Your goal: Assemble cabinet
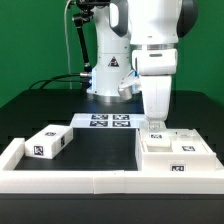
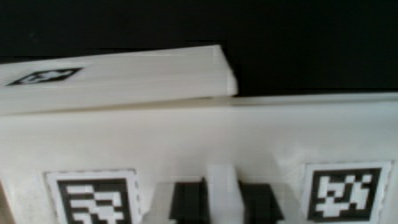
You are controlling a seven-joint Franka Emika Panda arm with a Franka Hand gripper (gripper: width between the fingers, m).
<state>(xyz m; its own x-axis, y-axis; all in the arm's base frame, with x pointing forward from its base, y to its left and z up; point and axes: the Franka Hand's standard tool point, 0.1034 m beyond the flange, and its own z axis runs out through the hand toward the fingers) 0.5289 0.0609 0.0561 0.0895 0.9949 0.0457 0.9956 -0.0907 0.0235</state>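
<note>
Bench (image 1: 100,150) comes first to the eye, a black top ringed by a low white frame (image 1: 70,181). Over its far side stands the one arm (image 1: 150,40), reaching straight down toward the exterior view's right. There the bulk of the cabinet (image 1: 172,150) sits: a broad white body (image 1: 180,163) tucked into the frame's corner, with one smaller tagged piece sitting inside it and another held by the tool over its open space. Well apart from it, toward the exterior view's left, a loose block (image 1: 48,143) lies on the black, its long axis slantwise to the frame. Between the two and further back lies the marker board (image 1: 108,121). The tool (image 1: 155,122) is down at the body's far edge, on the side that faces the block, pointing straight down. In the wrist view its fingers (image 2: 185,203) stand close together with only a slim pale sliver between them, and white tagged surface lies just past their tips. They pinch a tagged piece. To my eye, what counts for the coming move is that the work lies directly under the tool. The block would call for a long reach across toward the exterior view's left.
</note>
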